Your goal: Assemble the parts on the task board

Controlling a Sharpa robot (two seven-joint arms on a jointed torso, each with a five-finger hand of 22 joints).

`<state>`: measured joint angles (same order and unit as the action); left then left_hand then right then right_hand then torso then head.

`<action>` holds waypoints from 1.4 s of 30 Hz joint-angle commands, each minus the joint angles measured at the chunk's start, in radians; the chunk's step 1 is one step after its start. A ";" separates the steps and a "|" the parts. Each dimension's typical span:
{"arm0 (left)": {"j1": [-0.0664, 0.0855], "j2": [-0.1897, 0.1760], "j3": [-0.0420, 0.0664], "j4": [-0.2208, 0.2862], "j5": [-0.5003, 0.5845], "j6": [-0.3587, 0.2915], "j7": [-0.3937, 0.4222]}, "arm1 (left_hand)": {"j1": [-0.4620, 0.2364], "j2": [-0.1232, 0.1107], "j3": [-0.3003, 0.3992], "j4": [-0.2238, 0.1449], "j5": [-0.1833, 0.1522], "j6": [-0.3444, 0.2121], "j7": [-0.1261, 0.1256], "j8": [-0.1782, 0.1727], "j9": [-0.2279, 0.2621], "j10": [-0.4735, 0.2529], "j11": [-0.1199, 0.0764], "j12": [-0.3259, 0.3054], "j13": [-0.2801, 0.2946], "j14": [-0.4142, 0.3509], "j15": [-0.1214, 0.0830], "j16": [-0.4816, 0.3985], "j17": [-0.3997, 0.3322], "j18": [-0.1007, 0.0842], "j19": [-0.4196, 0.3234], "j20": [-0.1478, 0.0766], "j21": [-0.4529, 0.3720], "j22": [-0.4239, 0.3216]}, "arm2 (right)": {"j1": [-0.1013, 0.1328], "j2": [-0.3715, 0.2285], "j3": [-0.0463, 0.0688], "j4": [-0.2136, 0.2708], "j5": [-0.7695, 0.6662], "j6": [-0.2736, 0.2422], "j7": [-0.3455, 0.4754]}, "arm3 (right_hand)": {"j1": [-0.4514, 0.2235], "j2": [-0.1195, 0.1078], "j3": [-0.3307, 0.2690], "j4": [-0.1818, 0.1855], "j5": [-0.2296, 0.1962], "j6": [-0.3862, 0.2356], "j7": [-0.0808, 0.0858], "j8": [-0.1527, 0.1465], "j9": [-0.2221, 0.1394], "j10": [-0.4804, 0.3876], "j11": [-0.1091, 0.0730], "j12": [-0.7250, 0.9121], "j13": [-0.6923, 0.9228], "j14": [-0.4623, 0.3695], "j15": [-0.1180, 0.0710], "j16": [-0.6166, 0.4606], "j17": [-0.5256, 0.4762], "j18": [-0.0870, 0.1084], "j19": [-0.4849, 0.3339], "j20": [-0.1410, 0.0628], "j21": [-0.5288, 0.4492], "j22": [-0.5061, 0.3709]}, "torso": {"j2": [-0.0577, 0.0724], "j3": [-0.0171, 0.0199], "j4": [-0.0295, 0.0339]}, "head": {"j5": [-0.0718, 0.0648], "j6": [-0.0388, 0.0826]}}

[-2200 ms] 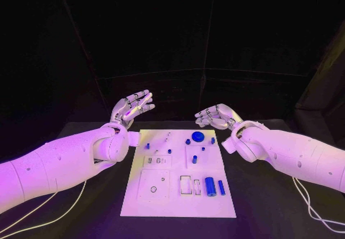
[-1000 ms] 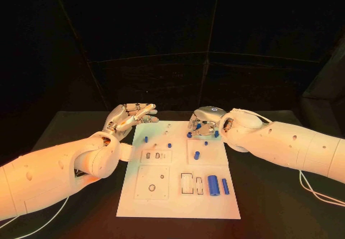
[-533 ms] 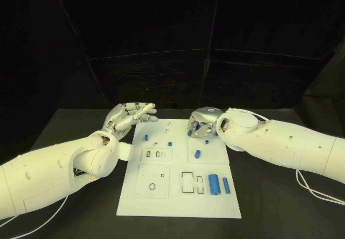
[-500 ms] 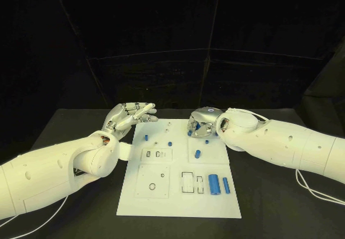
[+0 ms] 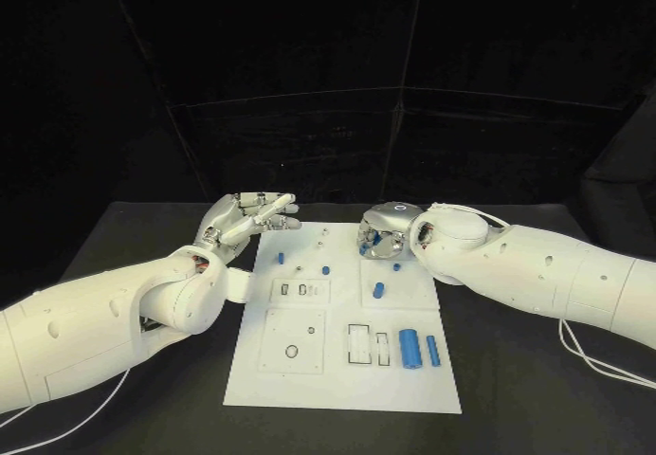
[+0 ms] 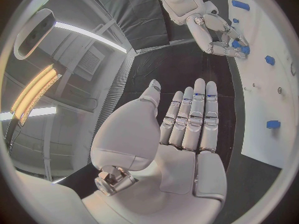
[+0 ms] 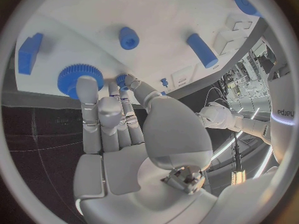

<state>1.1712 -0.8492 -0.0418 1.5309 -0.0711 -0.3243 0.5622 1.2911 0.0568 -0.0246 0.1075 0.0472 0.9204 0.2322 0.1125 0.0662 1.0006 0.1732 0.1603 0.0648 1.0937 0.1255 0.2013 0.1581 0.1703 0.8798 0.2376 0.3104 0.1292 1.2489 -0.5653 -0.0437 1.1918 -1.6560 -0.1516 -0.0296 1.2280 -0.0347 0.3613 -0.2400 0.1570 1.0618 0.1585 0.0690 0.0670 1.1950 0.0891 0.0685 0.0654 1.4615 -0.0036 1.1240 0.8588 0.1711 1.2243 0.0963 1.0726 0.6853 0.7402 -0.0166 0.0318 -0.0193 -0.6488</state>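
Note:
The white task board (image 5: 342, 379) lies in the middle of the black table. My right hand (image 5: 383, 233) reaches down onto its far right part. There a fingertip rests on the blue gear (image 7: 79, 78), and the thumb and another finger are closing on a small blue peg (image 7: 121, 78) beside it. My left hand (image 5: 247, 217) hovers off the board's far left corner, fingers straight and spread, holding nothing. The left wrist view shows the same flat, empty left hand (image 6: 187, 129), with the right hand (image 6: 223, 35) beyond it on the board.
Loose blue parts lie on the board: a short peg (image 5: 281, 257), a small cylinder (image 5: 379, 290), a thick cylinder (image 5: 409, 345) and a slim one (image 5: 433, 350) near the front right. White sockets (image 5: 355, 344) sit mid-board. Cables trail off the table's right side.
My right hand has come down to the board, turned down onto the gear and begun to close round the peg; over the last half second it barely moves. The left hand stays raised and open.

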 commanded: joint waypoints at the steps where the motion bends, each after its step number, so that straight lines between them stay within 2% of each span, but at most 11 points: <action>1: 0.002 -0.001 0.001 0.003 -0.006 0.014 0.003 | 0.007 0.001 0.000 -0.006 0.004 0.007 0.003 -0.007 -0.001 -0.002 0.006 -0.005 -0.001 -0.004 0.004 -0.006 0.001 0.012 -0.002 0.004 -0.003 -0.001 | 0.002 0.003 0.001 -0.001 -0.008 0.014 -0.001 | 0.011 0.024 0.023 -0.002 -0.030 0.010 -0.003 0.002 0.002 0.014 -0.006 0.001 0.001 0.033 -0.004 0.026 0.028 -0.021 0.014 -0.002 0.026 0.034 | 0.001 0.0000 0.0003 | 0.002 -0.002; 5: 0.003 -0.002 0.001 0.003 -0.006 0.014 0.002 | 0.007 0.001 0.000 -0.006 0.004 0.007 0.003 -0.007 -0.001 -0.002 0.006 -0.005 -0.001 -0.004 0.004 -0.006 0.001 0.012 -0.002 0.004 -0.003 -0.001 | 0.002 0.005 0.001 -0.003 -0.008 0.020 -0.001 | 0.027 0.041 0.059 -0.003 -0.060 0.025 -0.006 0.006 0.003 0.029 -0.010 0.004 0.002 0.034 -0.007 0.059 0.060 -0.027 0.024 -0.004 0.061 0.078 | 0.002 -0.0005 0.0004 | 0.002 -0.003; 10: 0.003 -0.003 0.001 0.004 -0.006 0.014 0.001 | 0.007 0.001 0.000 -0.006 0.004 0.007 0.003 -0.007 -0.001 -0.002 0.006 -0.005 -0.001 -0.004 0.004 -0.006 0.001 0.012 -0.002 0.004 -0.003 -0.001 | 0.002 0.008 0.001 -0.004 -0.008 0.018 0.000 | 0.029 0.042 0.086 0.003 -0.074 0.040 -0.007 0.008 0.004 0.043 -0.013 0.004 0.003 0.030 -0.008 0.079 0.074 -0.029 0.023 -0.005 0.083 0.101 | 0.002 -0.0012 -0.0004 | 0.003 -0.005; 16: 0.004 -0.004 0.001 0.004 -0.006 0.014 0.000 | 0.007 0.001 0.000 -0.006 0.004 0.007 0.003 -0.007 -0.001 -0.002 0.006 -0.005 -0.001 -0.004 0.004 -0.006 0.001 0.012 -0.002 0.004 -0.003 -0.001 | 0.002 -0.001 0.001 0.015 0.010 -0.088 0.020 | 0.033 0.041 0.103 0.008 -0.077 0.066 -0.016 0.017 0.008 0.070 -0.022 0.012 0.007 0.029 -0.014 0.097 0.089 -0.033 0.028 -0.009 0.106 0.130 | 0.003 -0.0006 -0.0004 | 0.004 -0.002; 22: 0.004 -0.005 0.001 0.002 -0.006 0.015 0.000 | 0.007 0.001 0.000 -0.006 0.004 0.007 0.003 -0.007 -0.001 -0.002 0.006 -0.005 -0.001 -0.004 0.004 -0.006 0.001 0.012 -0.002 0.004 -0.003 -0.001 | 0.004 0.001 0.002 0.027 0.042 -0.200 0.017 | 0.025 0.032 0.107 0.016 -0.084 0.066 -0.016 0.013 0.006 0.069 -0.022 0.007 0.005 0.029 -0.014 0.108 0.098 -0.034 0.030 -0.009 0.117 0.141 | 0.003 -0.0025 0.0011 | 0.004 0.006; 27: 0.004 -0.004 0.001 0.000 -0.006 0.015 -0.001 | 0.007 0.002 -0.001 -0.007 0.004 0.007 0.003 -0.008 -0.001 -0.002 0.006 -0.007 -0.001 -0.004 0.005 -0.007 0.002 0.012 -0.001 0.004 -0.003 -0.002 | 0.009 0.034 0.004 -0.006 0.051 -0.242 -0.015 | 0.010 0.025 0.108 0.035 -0.101 0.062 -0.014 0.007 0.005 0.063 -0.020 0.000 0.003 0.026 -0.012 0.112 0.095 -0.034 0.026 -0.008 0.122 0.144 | 0.006 -0.0019 0.0047 | 0.005 0.013; 31: 0.005 -0.004 0.001 0.002 -0.006 0.016 -0.002 | 0.007 0.002 0.000 -0.007 0.004 0.008 0.003 -0.008 -0.001 -0.002 0.006 -0.007 -0.001 -0.003 0.005 -0.007 0.002 0.012 -0.001 0.004 -0.004 -0.002 | 0.012 0.059 0.005 -0.035 0.054 -0.256 -0.027 | 0.009 0.024 0.108 0.036 -0.101 0.061 -0.014 0.006 0.004 0.062 -0.019 -0.001 0.003 0.026 -0.012 0.112 0.095 -0.034 0.025 -0.008 0.123 0.145 | 0.009 -0.0032 0.0074 | 0.007 0.016; 38: 0.005 -0.003 0.001 0.003 -0.006 0.016 -0.002 | 0.007 0.002 0.000 -0.007 0.004 0.008 0.003 -0.008 -0.001 -0.002 0.006 -0.007 -0.001 -0.003 0.005 -0.007 0.002 0.012 -0.001 0.004 -0.004 -0.002 | 0.015 0.114 0.007 -0.099 0.055 -0.257 -0.034 | 0.008 0.023 0.110 0.040 -0.101 0.060 -0.014 0.004 0.004 0.060 -0.019 -0.002 0.002 0.026 -0.011 0.116 0.099 -0.035 0.025 -0.008 0.125 0.147 | 0.014 -0.0065 0.0187 | 0.001 0.020; 42: 0.005 -0.001 0.001 0.001 -0.006 0.017 -0.003 | 0.007 0.002 0.000 -0.007 0.004 0.008 0.003 -0.008 -0.001 -0.002 0.006 -0.007 -0.001 -0.003 0.005 -0.007 0.002 0.012 -0.001 0.004 -0.004 -0.002 | 0.015 0.145 0.007 -0.133 0.055 -0.236 -0.043 | 0.004 0.021 0.112 0.046 -0.101 0.058 -0.012 0.002 0.003 0.057 -0.017 -0.004 0.002 0.026 -0.010 0.120 0.102 -0.035 0.025 -0.007 0.128 0.149 | 0.014 -0.0050 0.0162 | 0.006 0.017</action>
<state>1.1746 -0.8520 -0.0417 1.5310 -0.0721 -0.3201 0.5560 1.2911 0.0567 -0.0246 0.1075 0.0471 0.9203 0.2321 0.1085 0.0664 1.0006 0.1732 0.1605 0.0651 1.0936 0.1255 0.1972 0.1588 0.1700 0.8798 0.2376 0.3104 0.1285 1.2615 -0.4246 -0.0379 1.0660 -1.6057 -0.3793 -0.0569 1.2444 -0.0132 0.4737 -0.1984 0.0582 1.1228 0.1411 0.0720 0.0719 1.2559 0.0681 0.0718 0.0679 1.4688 -0.0110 1.2370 0.9599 0.1552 1.2494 0.0858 1.1965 0.8337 0.7535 -0.0218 0.0476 -0.0167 -0.6299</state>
